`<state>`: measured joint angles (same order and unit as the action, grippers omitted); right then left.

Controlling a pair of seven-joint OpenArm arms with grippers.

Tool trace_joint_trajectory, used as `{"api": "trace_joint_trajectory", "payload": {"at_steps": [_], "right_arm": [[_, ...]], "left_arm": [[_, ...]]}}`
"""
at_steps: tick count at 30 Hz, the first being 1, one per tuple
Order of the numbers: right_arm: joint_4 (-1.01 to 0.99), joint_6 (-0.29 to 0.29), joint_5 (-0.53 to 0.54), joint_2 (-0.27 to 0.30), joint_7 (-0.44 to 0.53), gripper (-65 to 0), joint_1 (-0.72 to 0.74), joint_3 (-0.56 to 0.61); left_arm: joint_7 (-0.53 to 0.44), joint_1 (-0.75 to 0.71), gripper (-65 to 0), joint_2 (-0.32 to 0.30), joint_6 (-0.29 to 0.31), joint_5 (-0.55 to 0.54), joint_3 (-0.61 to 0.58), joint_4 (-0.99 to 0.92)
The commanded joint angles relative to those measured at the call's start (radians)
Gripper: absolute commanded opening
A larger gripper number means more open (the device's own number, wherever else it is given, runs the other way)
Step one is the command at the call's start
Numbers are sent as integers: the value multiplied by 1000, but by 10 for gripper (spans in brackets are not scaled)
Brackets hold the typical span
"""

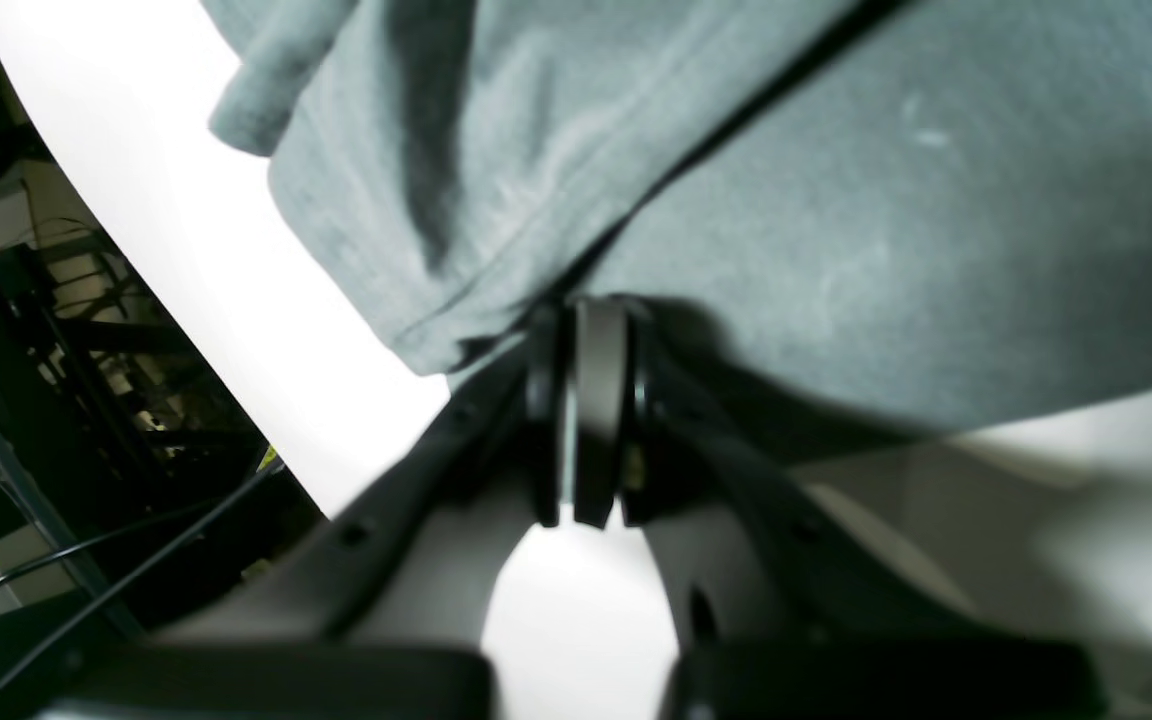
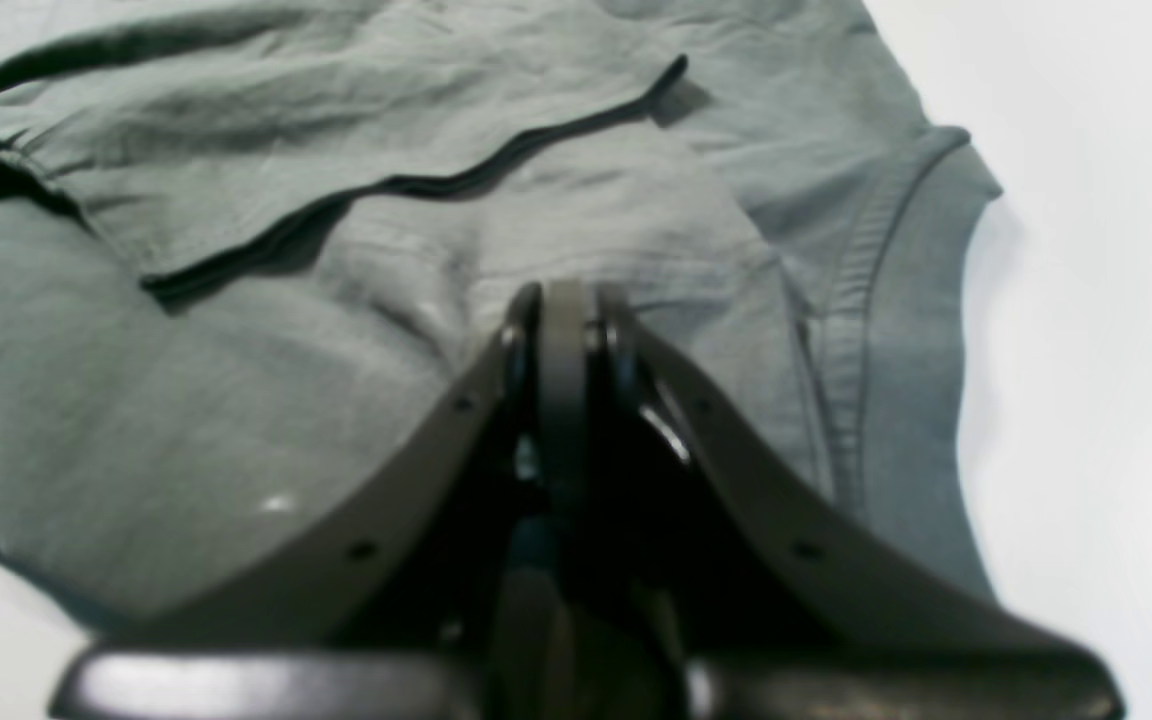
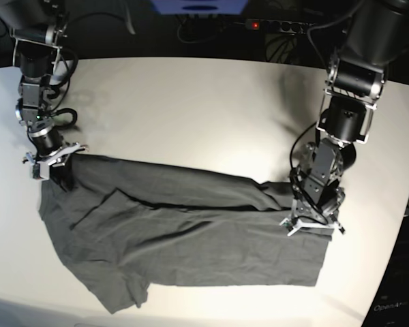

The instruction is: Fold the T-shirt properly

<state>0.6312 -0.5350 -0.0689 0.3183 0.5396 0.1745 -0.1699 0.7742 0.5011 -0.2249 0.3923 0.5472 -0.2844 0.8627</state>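
The T-shirt (image 3: 184, 238) lies spread across the near half of the white table (image 3: 191, 109), running from the left side of the base view to the right of centre. Its far edge is folded over toward the near side, forming a long overlapped band with a dark shadow line along it. A short sleeve (image 3: 126, 293) projects at the near left. The cloth is wrinkled throughout.

The left gripper (image 3: 312, 228) stands at the right end of the garment in the base view, pointing down at the fabric. In the left wrist view, the left gripper (image 1: 584, 310) has its jaws pressed together, with the tips at the fold of the cloth where a hemmed edge (image 1: 496, 270) crosses. The tips meet the fabric; whether cloth is pinched between them cannot be told from the pictures.

The right gripper (image 3: 51, 160) stands at the far left corner of the garment in the base view. In the right wrist view, the right gripper (image 2: 561, 300) also has its jaws pressed together, the tips resting on the shirt body just beside the ribbed collar (image 2: 886, 300). Wrinkles gather at the tips, but a grip on the cloth cannot be confirmed.

The two arms are well apart, one at each end of the folded far edge.
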Motion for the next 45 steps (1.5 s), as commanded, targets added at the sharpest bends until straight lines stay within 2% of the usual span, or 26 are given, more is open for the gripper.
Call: {"api": "trace_joint_trajectory", "payload": {"at_steps": [1,11,14,16,21,23,26,32,35,39,41,45], "right_arm": [[5,-1,-9,11,-13,-635,9,0],[5,-1,-9,11,-13,-635,7,0],[5,-1,-9,11,-13,-635,6,0],[5,-1,-9,11,-13,-635,4,0],[5,-1,-9,12,-13,-635,3,-3],[5,-1,-9,12,-13,-635,3,-3],[5,-1,-9,14,-13,-635,3,-3],[5,-1,-9,12,-13,-635,3,0],[5,-1,-9,12,-13,-635,3,2],[5,-1,-9,12,-13,-635,3,2],[5,-1,-9,12,-13,-635,3,2],[5,-1,-9,12,-13,-635,3,2]], "left_arm": [[3,23,-627,-6,4,0,6,13],[1,101,-627,0,-2,-6,9,3],[-51,120,-627,5,-8,-8,15,7],[-77,121,-627,11,-8,-8,50,16],[-138,149,-627,46,-10,-3,236,20],[-137,152,-627,46,-5,0,268,40],[-103,147,-627,35,3,1,222,37],[-97,83,-627,8,3,1,80,48],[-97,66,-625,8,3,4,55,48],[-106,47,-621,15,4,96,49,48],[-111,37,-583,19,4,130,49,49],[-115,15,-456,19,4,135,7,111]]}}
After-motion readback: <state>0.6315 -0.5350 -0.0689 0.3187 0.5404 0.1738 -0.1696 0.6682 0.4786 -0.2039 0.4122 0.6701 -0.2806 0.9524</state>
